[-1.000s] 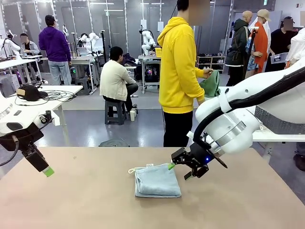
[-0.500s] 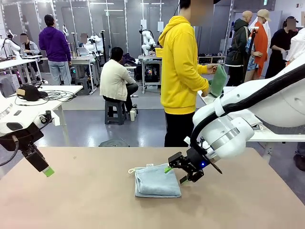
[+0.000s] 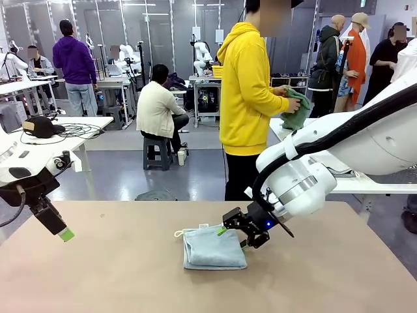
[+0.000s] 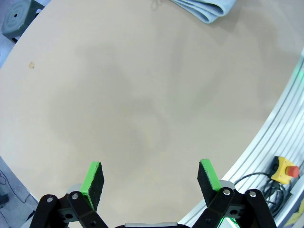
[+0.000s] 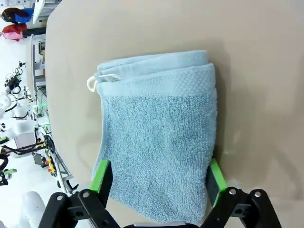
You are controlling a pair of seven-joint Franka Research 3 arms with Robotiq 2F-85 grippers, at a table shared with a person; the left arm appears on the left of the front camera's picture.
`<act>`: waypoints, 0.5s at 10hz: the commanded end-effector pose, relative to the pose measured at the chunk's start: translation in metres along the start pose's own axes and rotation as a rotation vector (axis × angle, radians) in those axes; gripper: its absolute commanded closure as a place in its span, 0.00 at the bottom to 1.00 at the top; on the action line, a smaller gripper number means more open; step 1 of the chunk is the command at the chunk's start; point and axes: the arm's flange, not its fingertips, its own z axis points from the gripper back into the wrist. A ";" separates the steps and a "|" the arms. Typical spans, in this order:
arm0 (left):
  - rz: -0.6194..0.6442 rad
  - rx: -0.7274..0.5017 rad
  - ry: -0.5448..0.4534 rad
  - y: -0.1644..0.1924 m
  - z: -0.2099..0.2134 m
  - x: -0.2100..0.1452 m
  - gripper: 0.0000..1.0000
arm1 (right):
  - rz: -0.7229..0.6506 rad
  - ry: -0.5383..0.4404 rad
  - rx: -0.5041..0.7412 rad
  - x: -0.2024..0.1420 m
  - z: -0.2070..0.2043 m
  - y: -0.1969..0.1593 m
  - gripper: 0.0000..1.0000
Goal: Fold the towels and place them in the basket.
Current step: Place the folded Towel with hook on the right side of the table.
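Towel (image 3: 214,249) (image 5: 159,142), pale grey-blue, lies folded at the centre of the worktop (image 3: 117,274). Right gripper (image 3: 233,238) (image 5: 158,175) stands with jaws apart, straddling the towel's right end, one pad at each edge. Left gripper (image 3: 64,235) (image 4: 151,178) hangs open above the worktop's near left, well apart from the towel.

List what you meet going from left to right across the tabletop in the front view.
Left gripper → folded blue towel → right gripper, at the towel's right edge.
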 end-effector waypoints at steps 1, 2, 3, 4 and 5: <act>0.008 0.014 0.006 0.000 0.000 0.001 0.00 | 0.012 -0.022 0.014 0.002 -0.010 -0.001 0.58; 0.008 0.014 0.006 0.000 0.000 0.001 0.00 | 0.008 -0.021 0.014 0.002 -0.010 0.000 0.75; 0.008 0.014 0.006 0.000 0.000 0.001 0.00 | 0.006 -0.022 0.011 0.002 -0.010 0.000 1.00; 0.008 0.014 0.006 0.000 0.000 0.001 0.00 | 0.001 -0.022 0.009 0.001 -0.011 0.001 1.00; 0.008 0.014 0.006 0.000 0.000 0.001 0.00 | -0.003 -0.022 0.008 0.000 -0.012 0.001 1.00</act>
